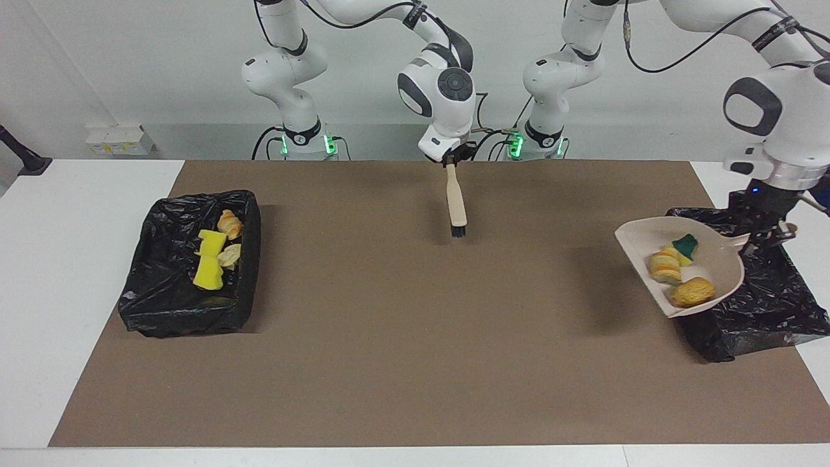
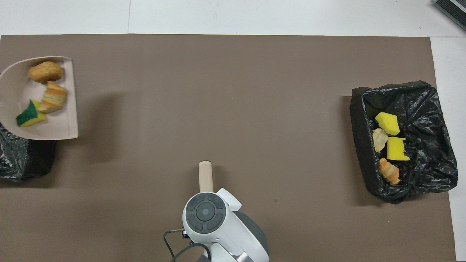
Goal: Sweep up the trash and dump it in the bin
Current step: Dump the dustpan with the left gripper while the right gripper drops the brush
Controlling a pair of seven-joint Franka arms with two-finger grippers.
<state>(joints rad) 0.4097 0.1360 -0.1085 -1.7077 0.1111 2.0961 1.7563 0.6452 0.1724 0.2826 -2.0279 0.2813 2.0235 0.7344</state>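
My left gripper [image 1: 764, 239] is shut on the handle of the beige dustpan [image 1: 639, 239], held in the air over the edge of the black-lined bin [image 1: 771, 305] at the left arm's end. In the pan lie three pieces of trash: a striped roll [image 1: 663, 267], a tan roll [image 1: 692, 292] and a green-and-yellow sponge bit [image 1: 685, 246]. The overhead view shows the dustpan [image 2: 54, 125] with the same trash [image 2: 45, 71] above that bin [image 2: 22, 160]; the left gripper is outside it. My right gripper [image 1: 452, 159] is shut on the beige brush [image 1: 456, 201], which hangs bristles down over the mat close to the robots.
A second black-lined bin [image 1: 162, 305] at the right arm's end holds yellow sponge bits [image 1: 209, 259], a roll [image 1: 229, 224] and a pale chunk [image 1: 230, 254]. A brown mat [image 1: 389, 337] covers the table between the two bins. In the overhead view the right wrist [image 2: 205, 214] covers the brush's handle.
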